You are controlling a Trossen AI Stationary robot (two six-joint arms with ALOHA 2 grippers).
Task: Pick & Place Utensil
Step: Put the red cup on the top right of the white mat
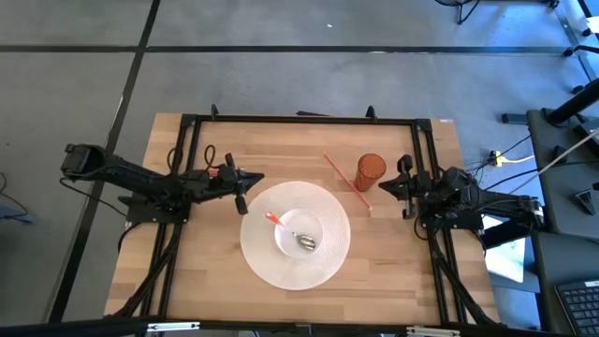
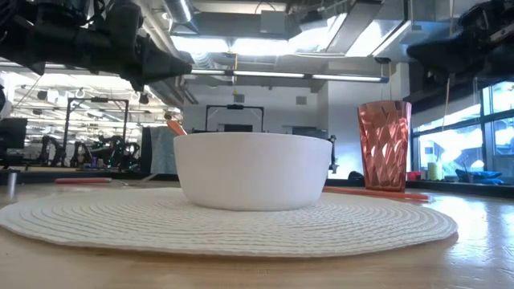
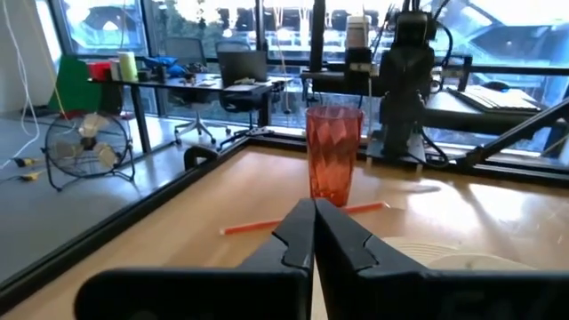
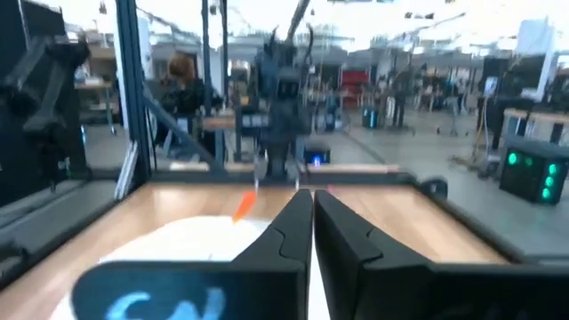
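A spoon [image 1: 294, 233] with an orange handle and metal head lies in the white bowl [image 1: 298, 235], its handle end [image 1: 272, 219] leaning on the rim. The bowl [image 2: 252, 169] stands on a round white woven mat [image 1: 267, 262]. A long orange stick [image 1: 346, 171] lies flat on the wood beside the amber tumbler [image 1: 371, 172]. My left gripper [image 1: 246, 181], shut and empty, hovers at the mat's left edge, above the table. My right gripper [image 1: 382, 190], shut and empty, hovers right of the tumbler. In the left wrist view the tumbler [image 3: 333, 151] and stick [image 3: 267, 223] lie ahead.
The wooden table [image 1: 187, 271] is framed by black rails [image 1: 299, 119]. Bare wood lies along the near edge and left of the mat. Desks, chairs and a fan [image 3: 84, 147] stand in the room beyond the table.
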